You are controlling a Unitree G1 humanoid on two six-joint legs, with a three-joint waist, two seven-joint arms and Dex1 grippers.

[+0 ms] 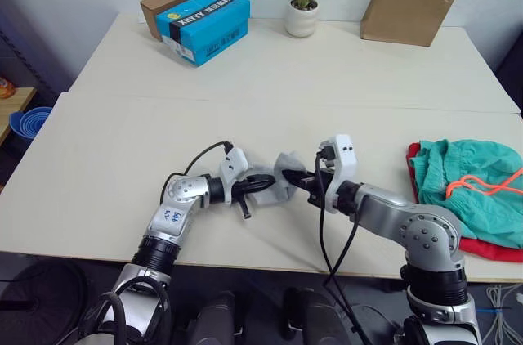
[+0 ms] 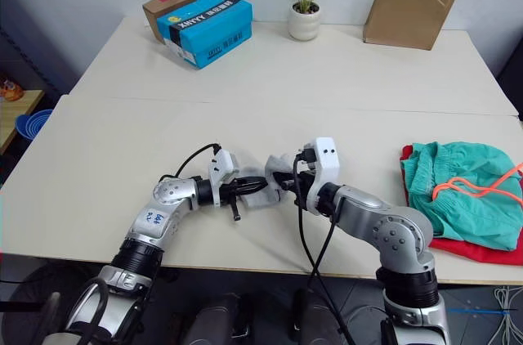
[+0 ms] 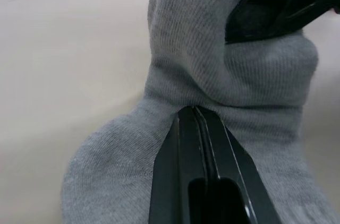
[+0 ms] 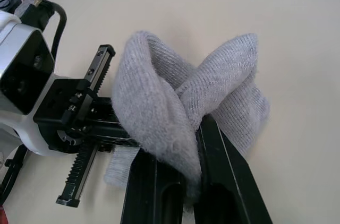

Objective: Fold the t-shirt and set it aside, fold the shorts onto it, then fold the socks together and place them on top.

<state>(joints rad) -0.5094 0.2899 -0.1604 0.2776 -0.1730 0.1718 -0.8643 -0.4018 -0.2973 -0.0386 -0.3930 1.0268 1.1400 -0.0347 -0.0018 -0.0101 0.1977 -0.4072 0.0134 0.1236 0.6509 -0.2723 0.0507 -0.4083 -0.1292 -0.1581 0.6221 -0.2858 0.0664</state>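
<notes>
The light heather-grey knit socks (image 1: 288, 181) sit bunched near the tabletop's (image 1: 114, 157) front edge, pinched from opposite sides by both claws; the teal-green shorts (image 1: 478, 190) lie rightward, nearer the right claw (image 1: 313, 185); left claw (image 1: 263, 185) clamped too.

Left claw (image 3: 204, 128) clamped on grey socks (image 3: 212, 70); right claw (image 3: 281, 1) gripping too.

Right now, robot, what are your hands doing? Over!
Left gripper and right gripper both shut on the socks. Shorts lie on the t-shirt, aside. Nothing blocking.
</notes>
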